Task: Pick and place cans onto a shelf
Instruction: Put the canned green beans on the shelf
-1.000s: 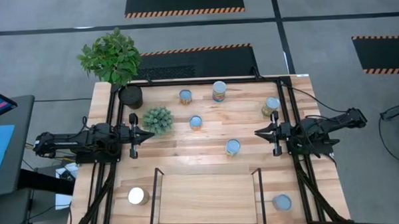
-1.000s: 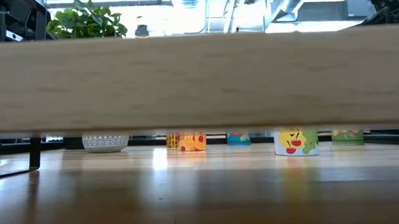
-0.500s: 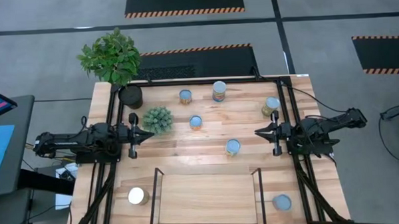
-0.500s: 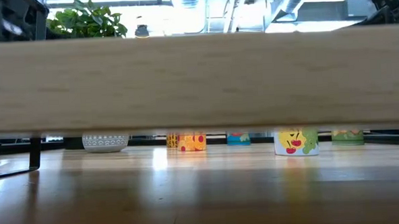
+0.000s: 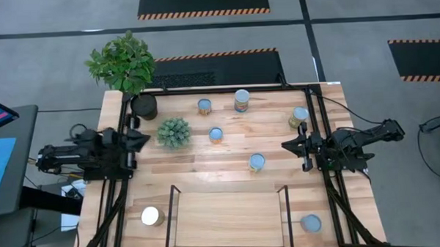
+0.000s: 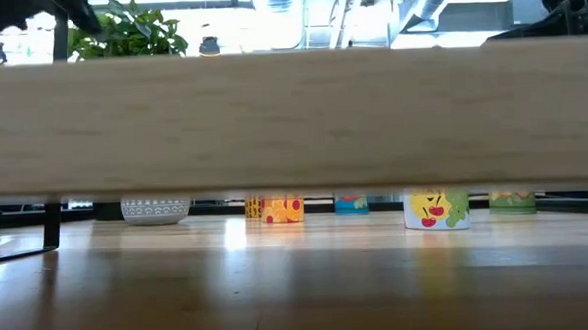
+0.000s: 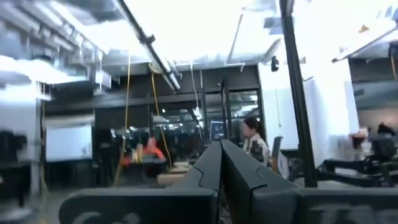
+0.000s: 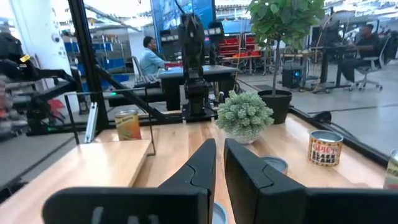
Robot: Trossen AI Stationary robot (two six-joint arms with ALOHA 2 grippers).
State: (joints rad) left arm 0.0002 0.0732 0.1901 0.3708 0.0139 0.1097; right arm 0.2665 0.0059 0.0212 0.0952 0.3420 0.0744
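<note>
The bench [image 5: 228, 156] carried everything. The shelf [image 5: 227, 218] sat against its near edge, midway between the near corners, its board bare, so no can had yet been placed.

The left gripper [image 5: 136, 139] hung at the left edge, fingers pressed together on nothing, its wrist view aimed out into the room: apparently lifted rather than reaching. The right gripper [image 5: 294, 144] waited at the right edge, pointing inward with a narrow gap between its fingers and nothing held.

Seven cans [image 5: 256, 162] stood scattered, well apart, presumably for one-at-a-time picks: five across the far half, a white-topped can [image 5: 150, 215] beside the shelf's left bracket, another can [image 5: 310, 223] at the near right corner.
</note>
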